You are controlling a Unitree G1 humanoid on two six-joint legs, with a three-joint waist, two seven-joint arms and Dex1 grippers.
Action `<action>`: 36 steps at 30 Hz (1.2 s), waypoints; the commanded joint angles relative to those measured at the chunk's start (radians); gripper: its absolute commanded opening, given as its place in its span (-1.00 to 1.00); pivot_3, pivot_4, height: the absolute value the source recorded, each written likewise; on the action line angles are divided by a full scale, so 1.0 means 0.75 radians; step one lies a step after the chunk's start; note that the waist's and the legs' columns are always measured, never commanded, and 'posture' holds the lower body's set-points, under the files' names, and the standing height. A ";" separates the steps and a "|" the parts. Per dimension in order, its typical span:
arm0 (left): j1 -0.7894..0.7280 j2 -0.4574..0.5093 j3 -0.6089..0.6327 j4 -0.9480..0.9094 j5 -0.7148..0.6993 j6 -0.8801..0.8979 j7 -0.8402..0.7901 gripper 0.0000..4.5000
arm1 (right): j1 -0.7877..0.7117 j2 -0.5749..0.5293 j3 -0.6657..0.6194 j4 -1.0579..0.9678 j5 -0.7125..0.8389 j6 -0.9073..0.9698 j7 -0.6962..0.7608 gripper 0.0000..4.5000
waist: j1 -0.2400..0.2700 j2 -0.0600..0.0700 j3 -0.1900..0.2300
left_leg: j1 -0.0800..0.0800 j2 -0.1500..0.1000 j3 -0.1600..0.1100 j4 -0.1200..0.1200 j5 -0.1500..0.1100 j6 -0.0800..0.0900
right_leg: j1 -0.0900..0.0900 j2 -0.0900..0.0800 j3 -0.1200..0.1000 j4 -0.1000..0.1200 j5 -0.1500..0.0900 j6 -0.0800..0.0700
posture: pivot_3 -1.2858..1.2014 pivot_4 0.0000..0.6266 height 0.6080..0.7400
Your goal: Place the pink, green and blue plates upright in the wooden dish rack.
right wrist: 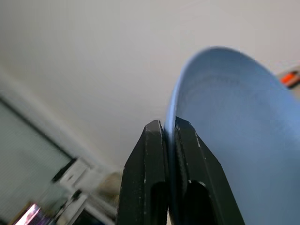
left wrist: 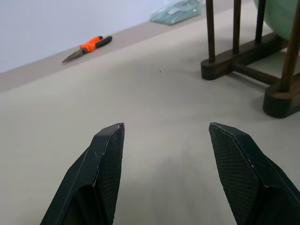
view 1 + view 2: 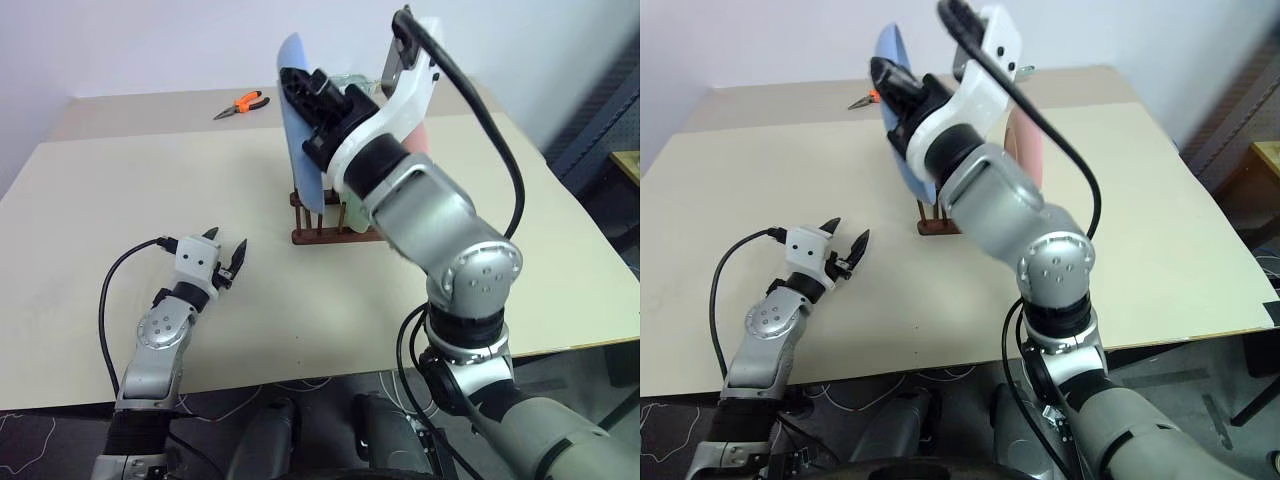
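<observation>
Black fingers of your right hand (image 1: 169, 136) are clamped on the rim of the light blue round plate (image 3: 298, 130), holding it on edge above the dark wooden peg rack (image 3: 325, 222) on the beige counter (image 3: 120, 200). Green plate (image 2: 281, 14) and pink plate (image 3: 1028, 150) stand in the rack. Your left hand (image 3: 226, 248) hovers with fingers apart.

Premises read as a robotics lab or workshop: a bare beige bench (image 3: 120, 200) against a plain pale wall, orange-handled pliers (image 3: 241, 103) lying well beyond the left claw (image 3: 226, 250), loose cables below the bench edge.
</observation>
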 commanded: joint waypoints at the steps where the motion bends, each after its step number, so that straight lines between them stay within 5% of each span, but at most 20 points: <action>1: -0.025 -0.002 -0.005 -0.041 -0.006 -0.009 -0.003 0.31 | -0.135 -0.026 -0.081 0.074 -0.022 0.027 0.101 -0.99 | -0.002 0.000 0.000 | -0.001 0.000 0.001 -0.003 0.000 0.000 | -0.004 0.000 0.001 0.000 0.000 0.000 | 0.03 -0.52 0.98; 4: -0.029 -0.005 -0.008 -0.041 -0.006 -0.011 -0.002 0.31 | -0.149 -0.027 -0.094 0.084 -0.052 0.056 0.139 -0.99 | -0.002 0.000 0.000 | -0.004 0.001 0.001 -0.006 0.000 0.000 | -0.008 0.000 0.002 0.001 0.000 0.000 | 0.03 -0.52 0.98; 7: -0.041 -0.005 -0.009 -0.032 -0.005 -0.015 0.001 0.31 | -0.040 -0.061 -0.076 0.342 -0.256 -0.006 0.523 -0.99 | -0.001 -0.001 -0.001 | -0.001 0.001 0.001 -0.005 0.000 0.000 | -0.004 0.000 0.002 0.000 0.000 -0.001 | 0.03 -0.52 0.98; 12: -0.049 -0.009 -0.012 -0.026 0.001 -0.023 0.008 0.31 | -0.030 -0.027 -0.098 0.428 -0.407 -0.021 0.717 -0.99 | 0.001 0.002 0.001 | 0.001 0.000 0.002 -0.002 0.000 0.000 | 0.000 0.000 0.001 -0.002 0.000 -0.001 | 0.03 -0.52 0.98; 36: -0.048 -0.009 -0.003 -0.014 0.005 -0.042 0.026 0.31 | -0.084 0.106 -0.229 0.356 -0.514 0.109 0.821 -0.99 | 0.001 0.002 0.001 | 0.000 0.000 0.001 -0.005 0.000 -0.001 | -0.003 -0.001 0.002 0.000 0.001 -0.001 | 0.03 -0.52 0.98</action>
